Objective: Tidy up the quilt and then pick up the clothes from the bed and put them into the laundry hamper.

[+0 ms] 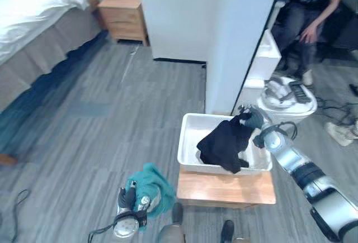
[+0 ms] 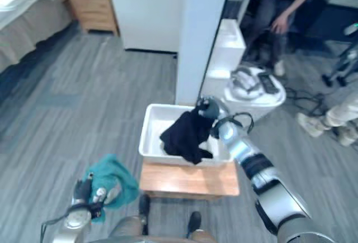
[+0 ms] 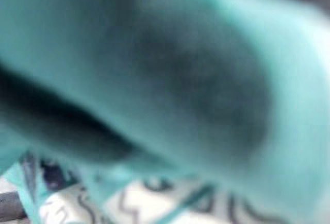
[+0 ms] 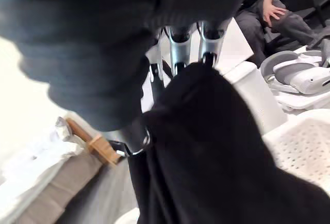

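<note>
Grey plank floor (image 1: 112,109) carries a low wooden table (image 1: 226,188) bearing a white perforated hamper (image 1: 190,142). Right hand (image 1: 251,119) fingers clutch limp black clothing (image 1: 224,142) over it; left hand (image 1: 131,201) grips crumpled teal cloth (image 1: 151,184)

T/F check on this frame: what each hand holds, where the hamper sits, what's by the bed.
1. The right hand holds a black garment over the hamper. True.
2. The left hand is empty. False: its fingers grip a teal garment.
3. The hamper sits on the floor. False: it rests on a wooden stand.
4. A wooden nightstand stands beside the bed. True.
5. The black garment lies flat inside the hamper. False: it hangs from the right hand, draping over the rim.
</note>
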`<state>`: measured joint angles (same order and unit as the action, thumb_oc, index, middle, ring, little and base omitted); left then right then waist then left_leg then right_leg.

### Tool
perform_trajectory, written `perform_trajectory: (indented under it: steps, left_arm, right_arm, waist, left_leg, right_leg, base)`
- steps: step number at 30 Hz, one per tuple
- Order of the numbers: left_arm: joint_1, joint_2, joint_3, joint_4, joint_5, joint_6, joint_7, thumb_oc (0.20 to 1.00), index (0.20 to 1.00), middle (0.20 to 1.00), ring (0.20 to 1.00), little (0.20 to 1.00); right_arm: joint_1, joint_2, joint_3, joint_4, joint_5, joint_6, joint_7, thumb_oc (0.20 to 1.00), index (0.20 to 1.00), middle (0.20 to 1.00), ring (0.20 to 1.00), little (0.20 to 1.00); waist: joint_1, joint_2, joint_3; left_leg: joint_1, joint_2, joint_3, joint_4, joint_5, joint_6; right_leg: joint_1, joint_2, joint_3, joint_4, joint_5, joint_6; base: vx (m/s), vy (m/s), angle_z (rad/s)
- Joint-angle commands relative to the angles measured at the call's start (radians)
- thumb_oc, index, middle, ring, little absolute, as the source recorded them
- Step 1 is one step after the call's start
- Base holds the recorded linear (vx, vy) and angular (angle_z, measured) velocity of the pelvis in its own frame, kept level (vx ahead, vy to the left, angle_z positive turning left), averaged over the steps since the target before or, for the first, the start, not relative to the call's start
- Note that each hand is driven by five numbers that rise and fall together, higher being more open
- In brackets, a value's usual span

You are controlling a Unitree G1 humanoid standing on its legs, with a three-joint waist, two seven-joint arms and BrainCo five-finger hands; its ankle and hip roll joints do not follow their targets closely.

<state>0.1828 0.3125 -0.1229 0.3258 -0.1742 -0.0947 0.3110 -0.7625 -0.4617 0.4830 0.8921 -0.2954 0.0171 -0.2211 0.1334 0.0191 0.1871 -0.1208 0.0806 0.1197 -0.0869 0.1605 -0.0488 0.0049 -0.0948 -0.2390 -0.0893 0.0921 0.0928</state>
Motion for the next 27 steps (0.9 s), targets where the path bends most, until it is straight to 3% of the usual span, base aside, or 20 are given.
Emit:
perform_trajectory:
  steps: [1, 5, 6, 7, 8, 9, 10, 11, 12, 13, 14, 15, 16, 17, 18, 20, 21, 26, 27]
  left_arm:
    - [-0.193, 0.124, -0.014, -0.135, 0.021, -0.14, 0.039, 0.2, 0.2, 0.2, 0.2, 0.2]
    - [-0.238, 0.142, -0.003, -0.267, 0.033, -0.169, 0.046, 0.2, 0.2, 0.2, 0.2, 0.2]
    - [-0.254, 0.156, 0.014, -0.348, 0.043, -0.177, 0.033, 0.2, 0.2, 0.2, 0.2, 0.2]
    - [-0.25, 0.157, 0.013, -0.351, 0.042, -0.176, 0.032, 0.2, 0.2, 0.2, 0.2, 0.2]
    - [-0.254, 0.167, 0.041, -0.396, 0.034, -0.175, 0.008, 0.2, 0.2, 0.2, 0.2, 0.2]
    - [-0.253, 0.168, 0.039, -0.397, 0.034, -0.174, 0.007, 0.2, 0.2, 0.2, 0.2, 0.2]
    - [-0.271, 0.169, 0.05, -0.398, 0.062, -0.16, -0.001, 0.2, 0.2, 0.2, 0.2, 0.2]
    - [-0.271, 0.17, 0.046, -0.398, 0.062, -0.16, -0.001, 0.2, 0.2, 0.2, 0.2, 0.2]
    - [-0.295, 0.158, 0.047, -0.381, 0.084, -0.14, -0.008, 0.2, 0.2, 0.2, 0.2, 0.2]
    - [-0.296, 0.158, 0.042, -0.379, 0.084, -0.141, -0.008, 0.2, 0.2, 0.2, 0.2, 0.2]
    - [-0.332, 0.136, 0.028, -0.336, 0.131, -0.113, -0.006, 0.2, 0.2, 0.2, 0.2, 0.2]
    - [-0.334, 0.136, 0.025, -0.334, 0.131, -0.114, -0.005, 0.2, 0.2, 0.2, 0.2, 0.2]
    - [-0.381, 0.116, -0.005, -0.258, 0.198, -0.079, 0.018, 0.2, 0.2, 0.2, 0.2, 0.2]
    - [-0.384, 0.115, -0.008, -0.256, 0.199, -0.08, 0.019, 0.2, 0.2, 0.2, 0.2, 0.2]
    - [-0.408, 0.099, -0.036, -0.185, 0.242, -0.046, 0.026, 0.2, 0.2, 0.2, 0.2, 0.2]
    - [-0.413, 0.097, -0.041, -0.18, 0.243, -0.048, 0.028, 0.2, 0.2, 0.2, 0.2, 0.2]
    - [-0.441, 0.076, -0.081, -0.068, 0.315, -0.02, 0.026, 0.2, 0.2, 0.2, 0.2, 0.2]
    - [-0.522, 0.037, -0.131, 0.086, 0.341, 0.002, 0.09, 0.2, 0.2, 0.2, 0.2, 0.2]
    - [-0.574, 0.009, -0.146, 0.196, 0.334, 0.029, 0.126, 1.0, 1.0, 1.0, 1.0, 1.0]
  right_arm:
    - [-0.151, -0.124, 0.005, -0.022, -0.064, 0.011, -0.1, 1.0, 1.0, 1.0, 1.0, 1.0]
    - [-0.091, -0.137, 0.0, -0.043, -0.094, 0.015, -0.108, 1.0, 1.0, 1.0, 1.0, 1.0]
    - [0.015, -0.146, -0.015, -0.112, -0.149, 0.02, -0.107, 1.0, 1.0, 1.0, 1.0, 1.0]
    - [0.022, -0.147, -0.019, -0.119, -0.152, 0.022, -0.106, 1.0, 1.0, 1.0, 1.0, 1.0]
    - [0.174, -0.177, -0.074, -0.208, -0.197, 0.017, -0.085, 1.0, 1.0, 1.0, 1.0, 1.0]
    - [0.18, -0.178, -0.079, -0.214, -0.199, 0.019, -0.083, 1.0, 1.0, 1.0, 1.0, 1.0]
    - [0.339, -0.204, -0.147, -0.31, -0.23, 0.005, -0.065, 1.0, 1.0, 1.0, 1.0, 1.0]
    - [0.346, -0.206, -0.153, -0.317, -0.232, 0.007, -0.062, 1.0, 1.0, 1.0, 1.0, 1.0]
    - [0.487, -0.208, -0.213, -0.404, -0.247, -0.005, -0.05, 1.0, 1.0, 1.0, 1.0, 1.0]
    - [0.499, -0.21, -0.221, -0.414, -0.248, -0.004, -0.047, 1.0, 1.0, 1.0, 1.0, 1.0]
    - [0.634, -0.202, -0.276, -0.469, -0.265, -0.011, -0.04, 1.0, 1.0, 1.0, 1.0, 1.0]
    - [0.639, -0.203, -0.28, -0.474, -0.265, -0.01, -0.038, 1.0, 1.0, 1.0, 1.0, 1.0]
    - [0.748, -0.185, -0.331, -0.52, -0.27, -0.016, -0.045, 1.0, 1.0, 1.0, 1.0, 1.0]
    - [0.751, -0.185, -0.334, -0.524, -0.27, -0.015, -0.043, 1.0, 1.0, 1.0, 1.0, 1.0]
    - [0.806, -0.174, -0.356, -0.549, -0.265, -0.025, -0.047, 1.0, 1.0, 1.0, 1.0, 1.0]
    - [0.812, -0.175, -0.362, -0.554, -0.266, -0.024, -0.044, 1.0, 1.0, 1.0, 1.0, 1.0]
    - [0.899, -0.15, -0.375, -0.612, -0.269, -0.044, -0.04, 1.0, 1.0, 1.0, 1.0, 1.0]
    - [0.87, -0.125, -0.327, -0.61, -0.265, -0.045, -0.065, 1.0, 1.0, 1.0, 1.0, 1.0]
    - [0.86, -0.106, -0.295, -0.594, -0.266, -0.04, -0.086, 1.0, 1.0, 1.0, 1.0, 1.0]
  waist:
    - [0.014, 0.007, 0.043]
    - [-0.016, 0.005, 0.038]
    - [-0.051, -0.002, 0.031]
    - [-0.049, -0.003, 0.03]
    - [-0.09, -0.01, 0.022]
    - [-0.087, -0.01, 0.02]
    - [-0.135, -0.016, 0.01]
    - [-0.131, -0.016, 0.008]
    - [-0.176, -0.02, -0.001]
    - [-0.171, -0.02, -0.003]
    - [-0.22, -0.023, -0.007]
    - [-0.216, -0.022, -0.008]
    - [-0.27, -0.022, -0.002]
    - [-0.267, -0.022, -0.002]
    - [-0.31, -0.023, 0.008]
    - [-0.302, -0.021, 0.006]
    - [-0.362, -0.018, 0.02]
    - [-0.395, -0.016, 0.055]
    - [-0.414, -0.02, 0.078]
  left_leg:
    - [0.079, -0.026, 0.022, 0.0, -0.107, -0.051]
    - [0.083, -0.021, 0.03, 0.0, -0.108, -0.052]
    - [0.099, -0.015, 0.044, 0.0, -0.115, -0.048]
    - [0.102, -0.015, 0.044, 0.0, -0.116, -0.048]
    - [0.129, -0.011, 0.065, 0.0, -0.131, -0.045]
    - [0.127, -0.011, 0.065, 0.0, -0.128, -0.045]
    - [0.152, -0.006, 0.089, 0.0, -0.144, -0.043]
    - [0.15, -0.006, 0.09, 0.0, -0.14, -0.043]
    - [0.164, 0.0, 0.114, 0.0, -0.149, -0.041]
    - [0.165, 0.0, 0.115, 0.0, -0.15, -0.041]
    - [0.19, 0.003, 0.143, 0.0, -0.167, -0.039]
    - [0.187, 0.003, 0.144, 0.0, -0.163, -0.038]
    - [0.204, 0.007, 0.175, 0.0, -0.176, -0.036]
    - [0.201, 0.008, 0.177, 0.0, -0.172, -0.036]
    - [0.208, 0.009, 0.202, 0.0, -0.179, -0.036]
    - [0.204, 0.011, 0.205, 0.0, -0.175, -0.036]
    - [0.202, 0.014, 0.249, 0.0, -0.182, -0.034]
    - [0.167, 0.015, 0.286, 0.0, -0.172, -0.031]
    - [0.146, 0.014, 0.291, 0.0, -0.168, -0.029]
  right_leg:
    - [0.081, -0.003, -0.019, 0.022, -0.146, 0.045]
    - [0.091, 0.0, -0.015, 0.016, -0.139, 0.046]
    - [0.1, 0.0, 0.002, 0.014, -0.14, 0.046]
    - [0.102, -0.001, 0.002, 0.014, -0.14, 0.047]
    - [0.116, -0.003, 0.021, 0.01, -0.143, 0.048]
    - [0.114, -0.003, 0.022, 0.009, -0.14, 0.047]
    - [0.123, -0.006, 0.042, 0.006, -0.144, 0.05]
    - [0.121, -0.005, 0.043, 0.005, -0.14, 0.05]
    - [0.117, -0.007, 0.062, 0.005, -0.139, 0.051]
    - [0.118, -0.007, 0.063, 0.004, -0.139, 0.051]
    - [0.121, -0.009, 0.085, 0.005, -0.144, 0.055]
    - [0.118, -0.008, 0.086, 0.004, -0.139, 0.054]
    - [0.115, -0.01, 0.114, 0.005, -0.141, 0.06]
    - [0.112, -0.009, 0.115, 0.004, -0.137, 0.059]
    - [0.1, -0.01, 0.134, 0.008, -0.134, 0.065]
    - [0.094, -0.009, 0.138, 0.007, -0.129, 0.063]
    - [0.057, -0.012, 0.184, 0.01, -0.118, 0.07]
    - [-0.026, -0.01, 0.231, 0.04, -0.106, 0.073]
    - [-0.062, -0.009, 0.241, 0.058, -0.107, 0.075]
  base:
    - [-0.02, -0.002, 0.49]
    - [0.0, 0.004, 0.19]
    - [0.02, 0.006, -0.11]
    - [0.09, 0.007, -0.11]
    - [0.06, 0.003, -0.21]
    - [0.12, 0.012, -0.32]
    - [0.04, 0.009, -0.54]
    - [0.1, 0.007, -0.52]
    - [0.04, -0.002, -0.52]
    - [0.11, 0.005, -0.52]
    - [0.06, 0.005, -0.49]
    - [0.09, 0.019, -0.44]
    - [0.01, 0.01, -0.34]
    - [0.02, 0.018, -0.5]
    - [-0.02, -0.01, -0.58]
    - [-0.02, 0.013, -0.66]
    - [-0.03, 0.044, -0.58]
    - [-0.1, 0.034, -0.53]
    - [-0.13, 0.006, -0.31]
